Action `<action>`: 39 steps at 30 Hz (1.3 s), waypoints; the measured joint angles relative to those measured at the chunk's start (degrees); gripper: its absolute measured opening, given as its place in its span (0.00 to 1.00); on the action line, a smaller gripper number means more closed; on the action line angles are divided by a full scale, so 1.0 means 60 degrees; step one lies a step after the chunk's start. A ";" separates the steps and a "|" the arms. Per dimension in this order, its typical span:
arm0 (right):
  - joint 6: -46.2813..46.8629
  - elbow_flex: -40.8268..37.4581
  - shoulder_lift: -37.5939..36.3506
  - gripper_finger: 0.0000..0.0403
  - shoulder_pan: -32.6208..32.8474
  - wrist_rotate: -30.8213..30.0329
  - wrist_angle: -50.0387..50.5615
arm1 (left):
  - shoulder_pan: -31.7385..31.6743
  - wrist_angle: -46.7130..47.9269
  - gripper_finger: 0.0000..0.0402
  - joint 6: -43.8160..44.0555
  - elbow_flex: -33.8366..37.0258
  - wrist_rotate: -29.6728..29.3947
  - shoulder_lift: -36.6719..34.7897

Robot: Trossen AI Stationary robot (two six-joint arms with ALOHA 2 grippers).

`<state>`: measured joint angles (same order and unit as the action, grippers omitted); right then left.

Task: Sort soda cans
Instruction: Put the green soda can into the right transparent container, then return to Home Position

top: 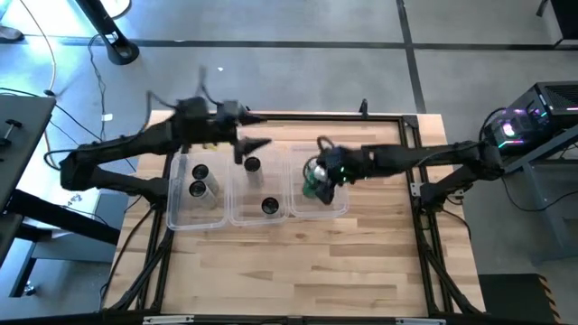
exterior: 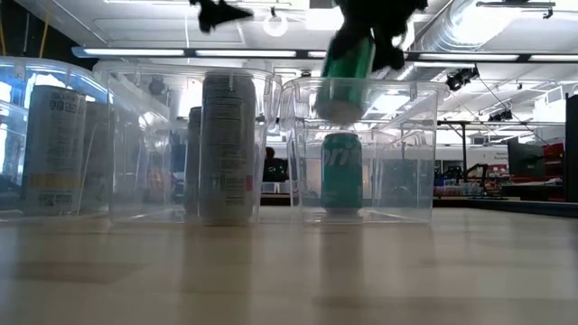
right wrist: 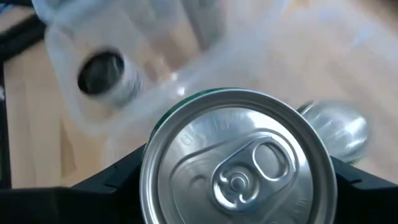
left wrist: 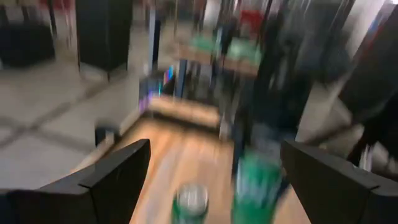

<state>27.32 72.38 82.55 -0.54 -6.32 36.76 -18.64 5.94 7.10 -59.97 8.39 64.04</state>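
While right fingers (right wrist: 236,180) grip a green can (exterior: 348,77) over right tub (top: 336,209), left fingers (left wrist: 211,174) wide, empty.

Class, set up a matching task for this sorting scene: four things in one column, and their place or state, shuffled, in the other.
Things:
1. right end effector
2. left end effector
3. standing green can
4. left tub

States:
A. open, holding nothing
B. holds two cans
C. grips a green can above the right tub
D. rests on the right tub's floor

Pairs: 1-C, 2-A, 3-D, 4-B
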 joint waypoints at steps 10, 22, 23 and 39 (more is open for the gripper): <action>0.0804 -0.2110 0.0010 0.69 0.0222 -0.1192 -0.1033 | -0.0331 -0.3138 0.88 0.1765 0.1655 -0.0045 -0.1615; 0.1055 -0.2319 0.0813 0.69 0.0091 -0.0794 -0.1231 | -0.0331 -0.4309 0.88 0.3482 0.3058 -0.0446 -0.1886; 0.1077 -0.2317 0.0831 0.69 0.0089 -0.0867 -0.1219 | -0.0331 -0.4310 0.88 0.3482 0.3058 -0.0446 -0.1886; 0.1688 -0.2118 0.0865 0.94 0.0087 -0.0592 -0.1246 | -0.0527 -0.4328 0.88 0.3281 0.3058 -0.0454 -0.2177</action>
<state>37.45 59.67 87.74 -0.01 -9.87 29.29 -21.80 -20.03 26.79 -41.63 5.67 50.98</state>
